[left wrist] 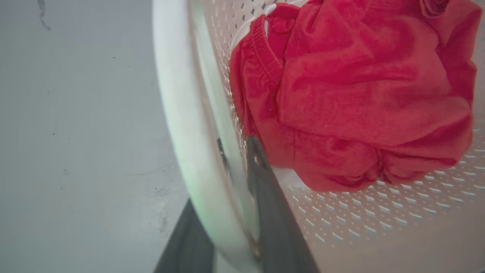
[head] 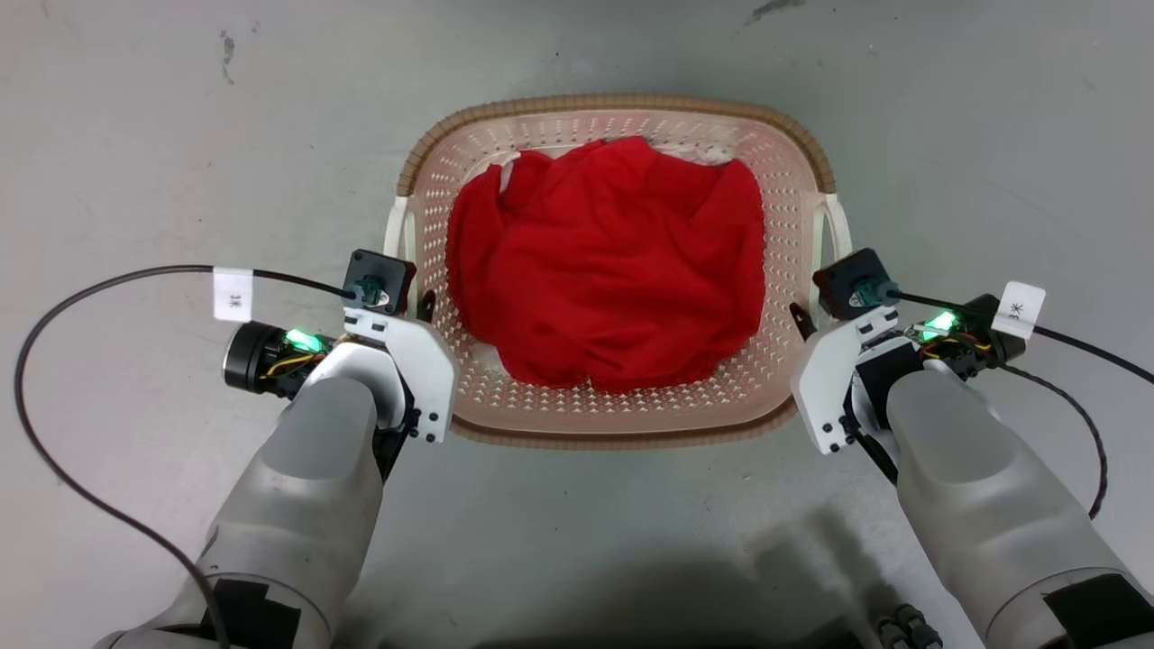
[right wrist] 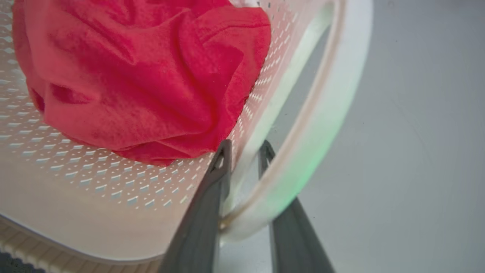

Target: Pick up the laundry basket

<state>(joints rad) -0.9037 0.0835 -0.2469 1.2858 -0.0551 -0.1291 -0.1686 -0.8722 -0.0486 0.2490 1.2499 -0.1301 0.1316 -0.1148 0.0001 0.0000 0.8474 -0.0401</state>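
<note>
The laundry basket [head: 613,104], pale pink perforated plastic with a brown woven-look rim, stands on the grey floor at the middle of the head view, with a crumpled red cloth [head: 604,261] inside it. My left gripper [head: 424,302] is at its left side, right at the white handle [head: 395,230]. In the left wrist view the left gripper [left wrist: 238,146] straddles the handle, one finger [left wrist: 261,170] inside by the cloth, and looks closed on it. My right gripper [head: 798,315] [right wrist: 245,148] is closing on the other handle [right wrist: 341,94].
Bare grey concrete floor [head: 135,135] surrounds the basket, with a few dark marks at the far left and far right. Black cables loop out from both wrists over the floor. The robot's own shadow lies along the bottom edge.
</note>
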